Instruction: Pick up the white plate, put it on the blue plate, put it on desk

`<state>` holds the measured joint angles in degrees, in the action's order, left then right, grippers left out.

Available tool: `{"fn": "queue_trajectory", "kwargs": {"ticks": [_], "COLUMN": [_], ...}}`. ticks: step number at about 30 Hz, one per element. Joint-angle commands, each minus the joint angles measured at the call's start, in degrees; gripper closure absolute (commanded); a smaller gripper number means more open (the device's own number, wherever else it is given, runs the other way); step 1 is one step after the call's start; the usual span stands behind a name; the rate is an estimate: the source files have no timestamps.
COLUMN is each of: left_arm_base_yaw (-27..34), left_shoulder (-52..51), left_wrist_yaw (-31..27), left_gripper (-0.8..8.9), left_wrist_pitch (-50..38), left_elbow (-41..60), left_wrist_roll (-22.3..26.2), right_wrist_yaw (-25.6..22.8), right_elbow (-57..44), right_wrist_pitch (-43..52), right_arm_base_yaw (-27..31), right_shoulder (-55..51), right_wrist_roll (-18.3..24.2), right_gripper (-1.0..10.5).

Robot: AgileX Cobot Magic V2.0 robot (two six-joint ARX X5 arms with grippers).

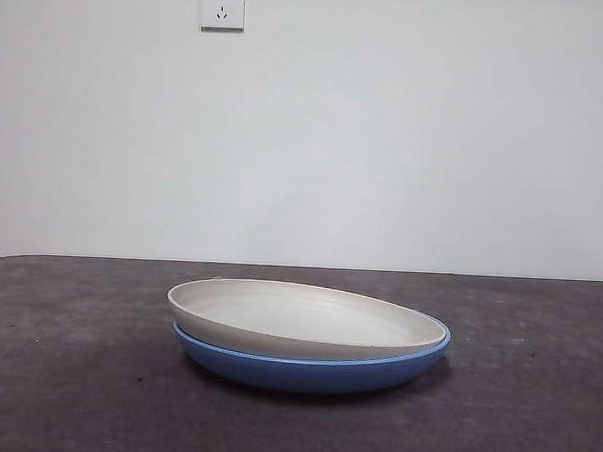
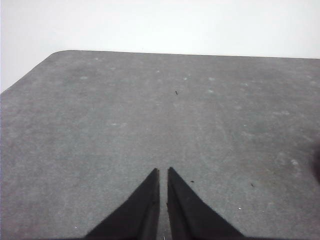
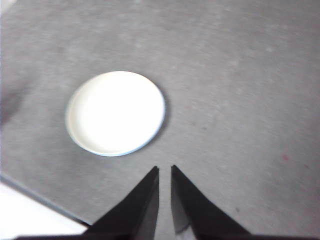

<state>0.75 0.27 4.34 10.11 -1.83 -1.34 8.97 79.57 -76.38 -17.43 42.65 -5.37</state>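
White plate nested in blue plate, slightly tilted, one side riding above the blue rim, the other sunk level with it; stack resting on the desk, about midway across its width, nearer the front edge than the far edge by the wall; wall socket high above the far edge. From the right wrist view, white plate seen from above, only a thin blue sliver showing along its rim; right gripper raised high over the desk, well apart from the stack, jaws nearly together with a narrow slit between, nothing held. Left gripper over bare desk near a rounded corner, jaws likewise almost closed, empty.
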Motion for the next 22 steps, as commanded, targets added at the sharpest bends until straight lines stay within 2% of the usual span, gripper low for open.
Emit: {"fn": "queue_trajectory", "kwargs": {"ticks": [1,6,11,16,22], "left_arm_base_yaw": [0.09,0.09,0.09,0.09,0.09], "left_shoulder": [-0.09,-0.09,-0.09,-0.09,-0.09], "left_wrist_yaw": [-0.33,-0.33,-0.33,-0.33,-0.33], "left_gripper": [7.87,7.87,7.87,7.87,7.87], "left_wrist_pitch": [0.46,0.46,0.46,0.46,0.46], "left_elbow": [1.18,1.18,1.18,1.18,1.18], "left_wrist_roll": [0.66,0.66,0.66,0.66,0.66], "right_wrist_yaw": [0.13,0.02,-0.07,-2.8,-7.41], "right_elbow": [-5.16,-26.56,-50.16,-66.23,-75.23], "right_wrist_pitch": [7.1,34.23,58.27,70.23,72.43], "right_arm_base_yaw": [4.39,12.33,17.2,18.38,18.34], "right_shoulder": [-2.12,-11.54,-22.75,-31.74,-38.47], "right_wrist_roll": [4.0,4.35,4.31,4.33,4.79], "right_gripper": [9.1,9.1,9.1,9.1,9.1]}}
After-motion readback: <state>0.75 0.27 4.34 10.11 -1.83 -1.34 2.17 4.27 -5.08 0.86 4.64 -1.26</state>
